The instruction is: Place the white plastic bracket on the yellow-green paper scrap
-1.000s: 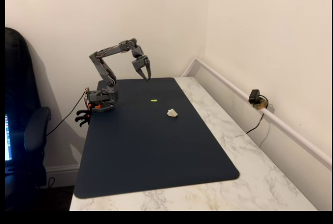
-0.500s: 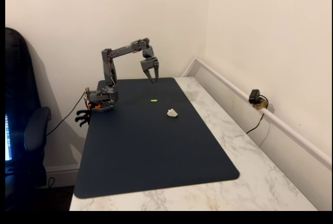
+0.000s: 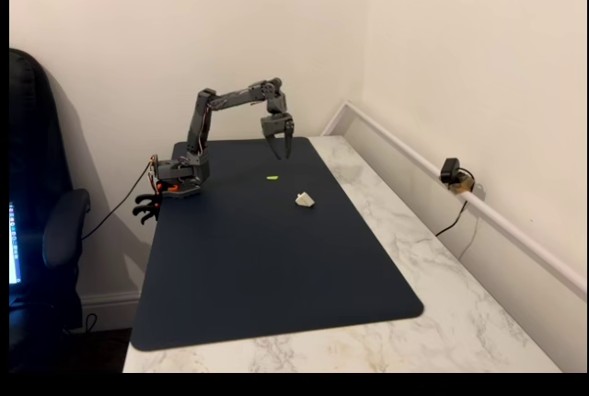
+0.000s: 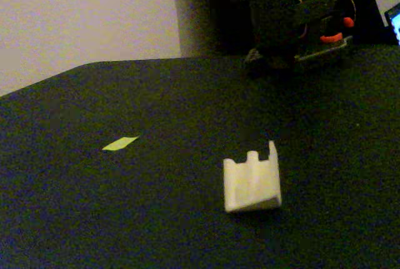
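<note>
Cream walls meet in a corner behind a marble-patterned bench (image 3: 442, 322), and we see most of its top covered by a dark blue mat (image 3: 258, 249). At the picture's left edge in a fixed view stands a dark office chair (image 3: 41, 230). On the far left corner of the mat sits the grey arm (image 3: 207, 124), its base carrying orange parts and a cable that hangs off the bench edge; in another fixed view we make out that base (image 4: 294, 19) as a dark block with orange bits at the top of the picture. The arm reaches out to the picture's right and bends down at the wrist, so the claw (image 3: 280, 149) hangs in the air above the far part of the mat, its two fingers pointing down with a small gap between them and nothing held. A small black device (image 3: 451, 173) with a cable is fixed to the white rail along the right wall, well apart from the claw. The white plastic bracket (image 3: 305, 199) (image 4: 252, 181) lies on the mat nearer the camera than the claw and a little to its right in the picture, resting apart from the paper. The yellow-green paper scrap (image 3: 272, 177) (image 4: 120, 143) lies flat on the mat just below the claw in the picture, between claw and bracket, untouched by either.
</note>
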`<state>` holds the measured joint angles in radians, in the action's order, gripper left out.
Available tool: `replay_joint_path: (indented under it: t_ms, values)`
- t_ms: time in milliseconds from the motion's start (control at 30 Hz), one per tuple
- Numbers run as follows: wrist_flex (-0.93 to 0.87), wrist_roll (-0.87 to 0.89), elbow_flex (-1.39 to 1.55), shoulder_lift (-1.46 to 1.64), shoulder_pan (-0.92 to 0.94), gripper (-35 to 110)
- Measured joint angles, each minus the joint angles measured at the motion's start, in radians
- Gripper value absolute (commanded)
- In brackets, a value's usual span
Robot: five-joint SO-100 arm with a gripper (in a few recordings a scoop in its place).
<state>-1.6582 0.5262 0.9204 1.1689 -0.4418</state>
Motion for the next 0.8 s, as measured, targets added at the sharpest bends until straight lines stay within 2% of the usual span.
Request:
replay_joint_path:
  t_ms: [267,533,800]
  values:
    - [0.008,0.077,-0.181,-0.219,-0.051,28]
    - [-0.044,0.147,-0.526,-0.472,-0.043,31]
    - [-0.044,0.229,-0.609,-0.557,-0.04,32]
